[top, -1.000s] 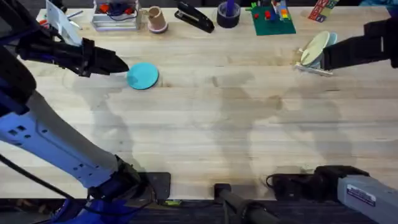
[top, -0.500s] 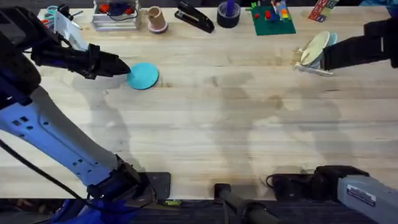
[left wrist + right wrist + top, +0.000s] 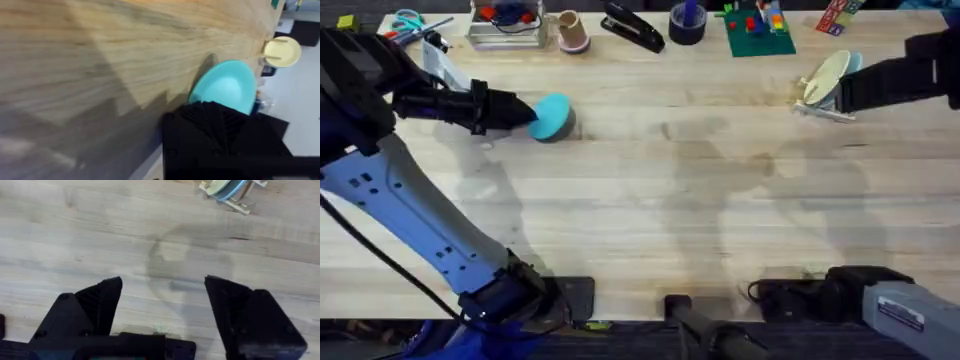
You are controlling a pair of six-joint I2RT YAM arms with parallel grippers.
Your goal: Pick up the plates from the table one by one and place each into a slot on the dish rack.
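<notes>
A turquoise plate [image 3: 553,115] sits at the far left of the table [image 3: 660,210], tipped up on its edge. My left gripper [image 3: 528,112] comes at it from the left and is shut on its near rim. In the left wrist view a black finger [image 3: 220,132] covers the lower part of the plate [image 3: 226,85]. The dish rack [image 3: 825,105] stands at the far right and holds a cream plate [image 3: 828,75] with a pale blue one behind it. My right gripper [image 3: 164,282] hangs open above bare wood beside the rack [image 3: 235,201].
Along the far edge stand a clear tray [image 3: 505,28], a pink cup [image 3: 572,30], a black stapler [image 3: 632,27], a dark pen cup [image 3: 687,22] and a green baseplate with bricks [image 3: 758,30]. Scissors [image 3: 408,20] lie at the far left corner.
My left gripper has slid right onto the turquoise plate and closed on it. The plate has gone from lying flat to tilted. The right arm has not moved.
</notes>
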